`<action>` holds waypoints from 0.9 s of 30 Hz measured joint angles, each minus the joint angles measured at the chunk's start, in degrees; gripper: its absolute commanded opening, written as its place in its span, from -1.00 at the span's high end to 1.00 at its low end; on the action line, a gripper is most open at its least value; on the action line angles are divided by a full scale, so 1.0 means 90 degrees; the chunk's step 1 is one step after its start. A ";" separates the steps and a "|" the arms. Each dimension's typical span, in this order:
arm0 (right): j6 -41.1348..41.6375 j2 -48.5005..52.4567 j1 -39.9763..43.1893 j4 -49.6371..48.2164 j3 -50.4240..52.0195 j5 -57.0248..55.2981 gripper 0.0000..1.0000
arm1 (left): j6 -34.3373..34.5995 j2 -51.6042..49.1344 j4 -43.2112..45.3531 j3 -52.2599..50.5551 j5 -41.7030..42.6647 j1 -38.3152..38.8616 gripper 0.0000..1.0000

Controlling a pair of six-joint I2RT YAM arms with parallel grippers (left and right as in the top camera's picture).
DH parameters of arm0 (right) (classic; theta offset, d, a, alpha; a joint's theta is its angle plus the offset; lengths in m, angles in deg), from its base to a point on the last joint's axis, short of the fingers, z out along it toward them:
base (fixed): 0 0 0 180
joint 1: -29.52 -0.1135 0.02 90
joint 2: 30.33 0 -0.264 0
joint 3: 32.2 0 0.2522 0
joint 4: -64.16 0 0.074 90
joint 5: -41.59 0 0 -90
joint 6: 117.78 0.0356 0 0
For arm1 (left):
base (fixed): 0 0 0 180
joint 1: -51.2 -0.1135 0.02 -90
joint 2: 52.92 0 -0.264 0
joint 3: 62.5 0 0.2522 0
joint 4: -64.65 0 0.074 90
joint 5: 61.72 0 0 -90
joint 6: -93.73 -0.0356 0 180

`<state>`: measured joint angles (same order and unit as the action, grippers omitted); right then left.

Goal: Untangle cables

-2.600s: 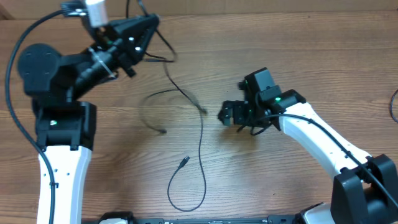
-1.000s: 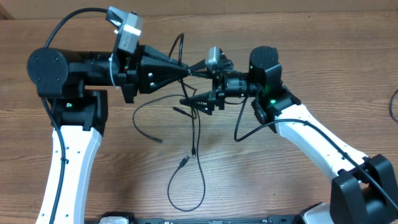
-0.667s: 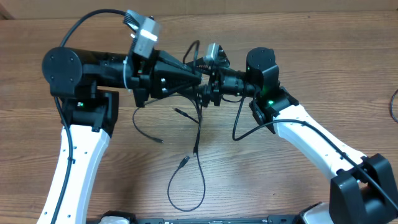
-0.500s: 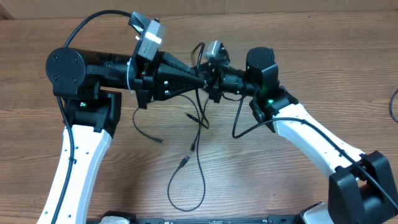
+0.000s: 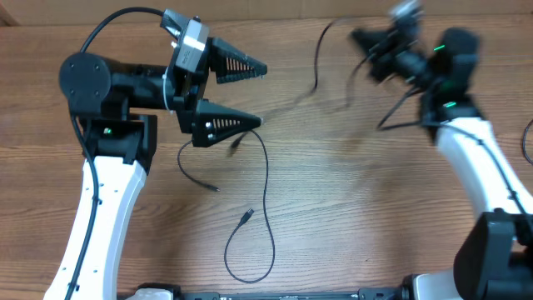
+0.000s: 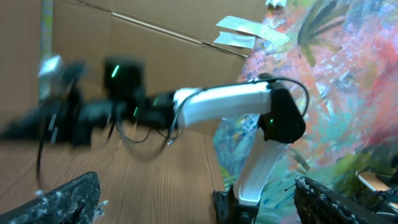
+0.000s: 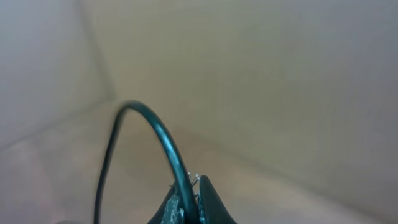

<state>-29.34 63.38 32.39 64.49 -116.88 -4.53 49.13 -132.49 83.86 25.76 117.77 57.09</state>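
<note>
Thin black cables are in two places. One cable (image 5: 268,179) lies on the wood below my left gripper (image 5: 263,95), running down to a loop near the front edge, its plug (image 5: 246,217) inside the bend. A shorter curved piece (image 5: 190,169) lies left of it. The left gripper stands wide open, nothing between its fingers (image 6: 59,199). My right gripper (image 5: 363,38), blurred at the far right, is shut on another cable (image 5: 318,52) that arcs up and hangs leftward. In the right wrist view the right gripper (image 7: 189,185) pinches that dark cable (image 7: 158,134).
The right arm's white link (image 6: 217,102) crosses the left wrist view in front of a cardboard wall (image 6: 155,37). A thicker black arm wire (image 5: 400,117) hangs beside the right arm. Another dark cord (image 5: 527,142) shows at the right edge.
The left gripper opened and released the cable where the grippers met. The right gripper shut on it and swung up and to the far right, pulling it away.
</note>
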 measured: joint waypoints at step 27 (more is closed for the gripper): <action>-0.0005 0.3543 0.2365 0.2038 -0.2244 -0.2028 0.77 | -0.0068 -0.1105 -0.0019 0.0000 0.0000 0.0000 -0.99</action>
<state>-29.39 95.27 53.68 82.83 -137.07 -22.78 48.52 -142.43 83.69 25.76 117.77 57.09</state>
